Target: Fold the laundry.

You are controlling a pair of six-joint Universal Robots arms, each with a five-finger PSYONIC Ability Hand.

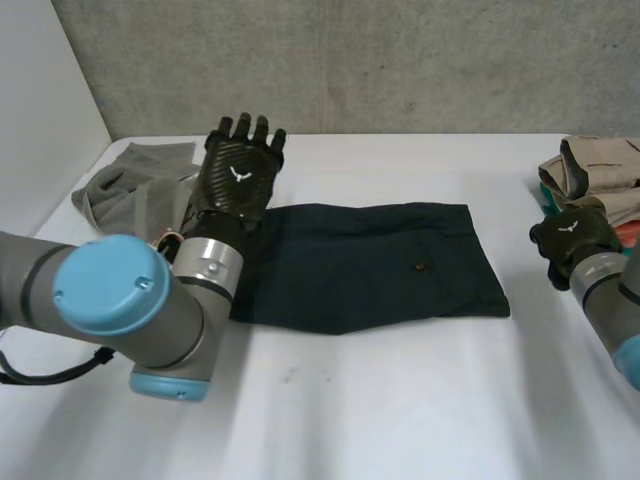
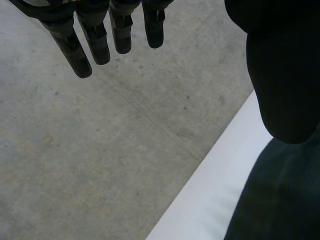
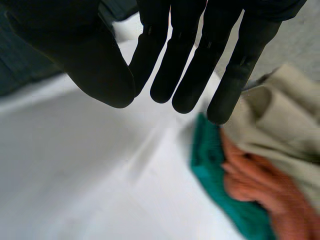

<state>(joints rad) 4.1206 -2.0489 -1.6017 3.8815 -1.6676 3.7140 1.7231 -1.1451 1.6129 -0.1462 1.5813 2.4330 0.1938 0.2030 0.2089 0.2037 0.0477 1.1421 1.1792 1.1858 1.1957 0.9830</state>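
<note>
A dark navy garment (image 1: 380, 260) lies folded flat in the middle of the white table (image 1: 400, 400). My left hand (image 1: 238, 175) is raised over its left end, fingers (image 2: 95, 40) straight and spread, holding nothing. In the left wrist view the same dark cloth (image 2: 280, 200) lies below the thumb, next to the table's edge (image 2: 210, 195). My right hand (image 1: 575, 232) hovers at the table's right side beside a pile of clothes (image 1: 600, 170). Its fingers (image 3: 175, 50) are curled and empty above the bare tabletop.
A crumpled grey garment (image 1: 135, 185) lies at the back left, behind my left arm. The pile at the right holds beige cloth (image 3: 285, 115), a teal piece (image 3: 220, 175) and an orange piece (image 3: 260, 195). A grey wall stands behind the table.
</note>
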